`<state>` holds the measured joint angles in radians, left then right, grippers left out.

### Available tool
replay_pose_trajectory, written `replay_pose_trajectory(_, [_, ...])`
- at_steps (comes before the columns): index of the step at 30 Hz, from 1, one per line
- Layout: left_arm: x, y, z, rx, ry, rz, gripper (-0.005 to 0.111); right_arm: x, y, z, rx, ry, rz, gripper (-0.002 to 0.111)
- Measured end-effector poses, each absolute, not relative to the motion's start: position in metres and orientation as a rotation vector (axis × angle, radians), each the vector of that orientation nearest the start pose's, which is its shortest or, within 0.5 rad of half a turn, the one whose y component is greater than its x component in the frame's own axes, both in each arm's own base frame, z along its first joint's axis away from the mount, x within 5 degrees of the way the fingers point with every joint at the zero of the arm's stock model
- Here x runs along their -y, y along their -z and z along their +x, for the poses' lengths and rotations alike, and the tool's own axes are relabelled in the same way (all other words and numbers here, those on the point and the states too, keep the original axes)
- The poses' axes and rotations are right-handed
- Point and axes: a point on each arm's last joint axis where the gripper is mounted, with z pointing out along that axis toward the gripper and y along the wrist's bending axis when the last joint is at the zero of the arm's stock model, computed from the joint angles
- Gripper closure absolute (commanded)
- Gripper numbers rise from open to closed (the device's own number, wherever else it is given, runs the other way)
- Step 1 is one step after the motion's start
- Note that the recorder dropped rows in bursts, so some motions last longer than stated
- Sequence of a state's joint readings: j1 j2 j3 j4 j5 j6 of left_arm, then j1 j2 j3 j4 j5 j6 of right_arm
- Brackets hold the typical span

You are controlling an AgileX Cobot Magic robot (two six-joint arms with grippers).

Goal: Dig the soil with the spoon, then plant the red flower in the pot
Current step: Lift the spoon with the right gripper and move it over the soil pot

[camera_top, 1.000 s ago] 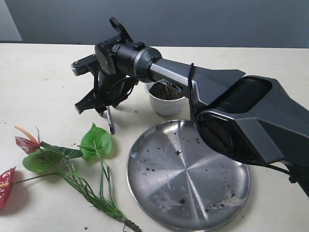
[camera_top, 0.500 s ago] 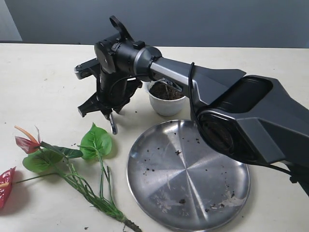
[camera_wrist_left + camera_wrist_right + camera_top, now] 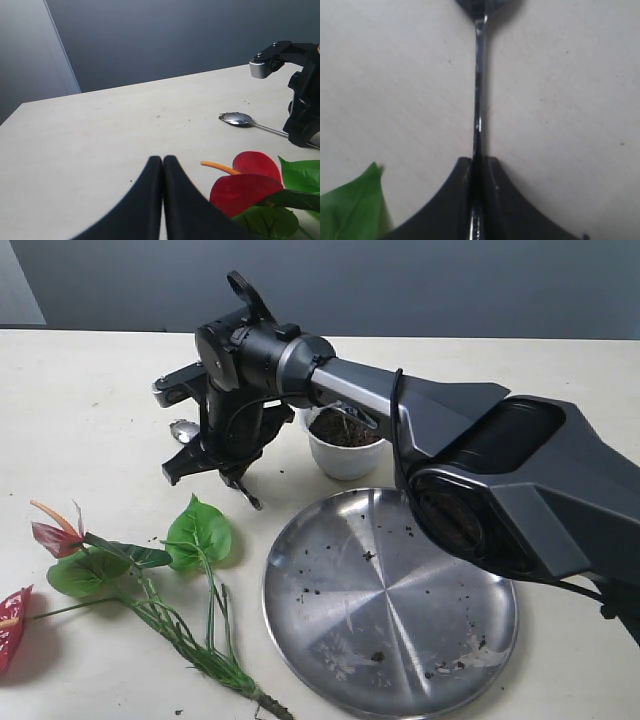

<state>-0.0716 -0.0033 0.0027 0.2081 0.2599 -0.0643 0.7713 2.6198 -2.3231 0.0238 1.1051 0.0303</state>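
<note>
My right gripper [image 3: 207,456] reaches across to the left of the pot and is shut on the spoon's thin handle [image 3: 479,100]. The spoon's bowl [image 3: 184,430] sticks out to the gripper's left, low over the table, and also shows in the left wrist view as the spoon [image 3: 238,118]. The white pot [image 3: 345,459] holds dark soil [image 3: 340,430] just behind the right arm. The red flower [image 3: 55,537] lies flat at the front left, with green leaves [image 3: 200,530] and a stem bundle [image 3: 195,642]. My left gripper [image 3: 162,160] is shut and empty, beside the red bloom [image 3: 245,185].
A large round steel plate [image 3: 390,640], dusted with soil crumbs, lies in front of the pot. The bulky right arm [image 3: 480,470] spans from the right edge over the plate's back rim. A second red bloom [image 3: 12,618] lies at the left edge.
The right gripper, partly open before, has shut on the spoon, which now lies with its bowl showing at the gripper's left. Flower, pot and plate have not moved.
</note>
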Motion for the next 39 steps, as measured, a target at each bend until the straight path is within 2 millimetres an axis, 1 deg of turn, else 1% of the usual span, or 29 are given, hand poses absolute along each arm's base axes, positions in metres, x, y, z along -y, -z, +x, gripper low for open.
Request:
replay_pose_trajectory(6, [-0.001, -0.189, 0.055, -1.732, -0.094, 0.142, 0.105, -0.376, -0.116, 0.384, -2.699, -0.18, -1.041, 0.109])
replay_pose_trajectory(8, [-0.001, -0.189, 0.055, -1.732, -0.094, 0.142, 0.105, -0.375, -0.123, 0.386, -2.679, -0.161, -1.043, 0.109])
replay_pose_trajectory(13, [-0.001, -0.189, 0.055, -1.732, -0.094, 0.142, 0.105, -0.372, -0.153, 0.387, -2.609, -0.136, -1.041, 0.109])
replay_pose_trajectory(16, [-0.001, -0.189, 0.055, -1.732, -0.094, 0.142, 0.105, -0.369, -0.176, 0.387, -2.544, -0.121, -1.072, 0.109])
replay_pose_trajectory(20, [-0.001, -0.189, 0.055, -1.732, -0.094, 0.142, 0.105, -0.36, -0.225, 0.384, -2.405, -0.06, -1.157, 0.109])
replay_pose_trajectory(22, [-0.001, -0.189, 0.055, -1.732, -0.094, 0.142, 0.105, -0.353, -0.243, 0.383, -2.356, 0.022, -1.185, 0.109])
replay_pose_trajectory(26, [-0.001, -0.189, 0.055, -1.732, -0.094, 0.142, 0.105, -0.332, -0.276, 0.384, -2.268, 0.275, -1.231, 0.109])
replay_pose_trajectory(31, [-0.001, -0.189, 0.055, -1.732, -0.094, 0.142, 0.105, -0.315, -0.292, 0.394, -2.124, 0.608, -1.274, 0.109])
replay_pose_trajectory(33, [-0.001, -0.189, 0.055, -1.732, -0.094, 0.142, 0.105, -0.314, -0.294, 0.395, -2.109, 0.645, -1.282, 0.109])
replay_pose_trajectory(36, [-0.001, -0.189, 0.055, -1.732, -0.094, 0.142, 0.105, -0.312, -0.294, 0.393, -2.11, 0.655, -1.291, 0.109])
replay_pose_trajectory(38, [-0.001, -0.189, 0.055, -1.732, -0.094, 0.142, 0.105, -0.307, -0.296, 0.387, -2.121, 0.656, -1.31, 0.109])
replay_pose_trajectory(39, [-0.001, -0.189, 0.055, -1.732, -0.094, 0.142, 0.105, -0.3, -0.299, 0.379, -2.136, 0.657, -1.33, 0.109])
